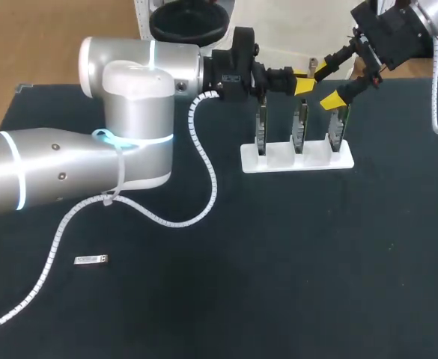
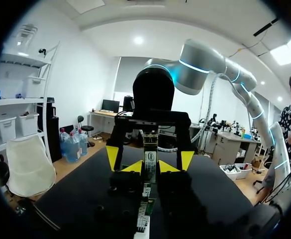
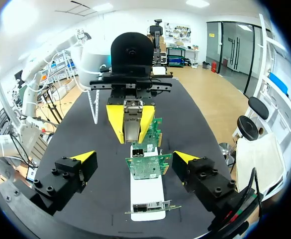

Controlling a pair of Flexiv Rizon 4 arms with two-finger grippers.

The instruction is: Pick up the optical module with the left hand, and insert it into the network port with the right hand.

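Far side of the black table (image 1: 278, 262): the left gripper (image 1: 302, 84) has the optical module (image 3: 134, 121) clamped between its yellow tips. It holds the module just above three network cards (image 1: 299, 129) that stand upright in a white stand (image 1: 250, 162). The right gripper (image 1: 326, 84) faces it from the right with its fingers spread wide, gripping nothing, and the module is close ahead of them.

The pick-up looks done. The handover to the right gripper and the insertion into a card appear to be what is left.

A small silver part (image 1: 91, 259), possibly another module, lies well apart at the near left of the table. The held module carries a white label (image 2: 150, 160) with the Intel logo, and no other writing can be read.
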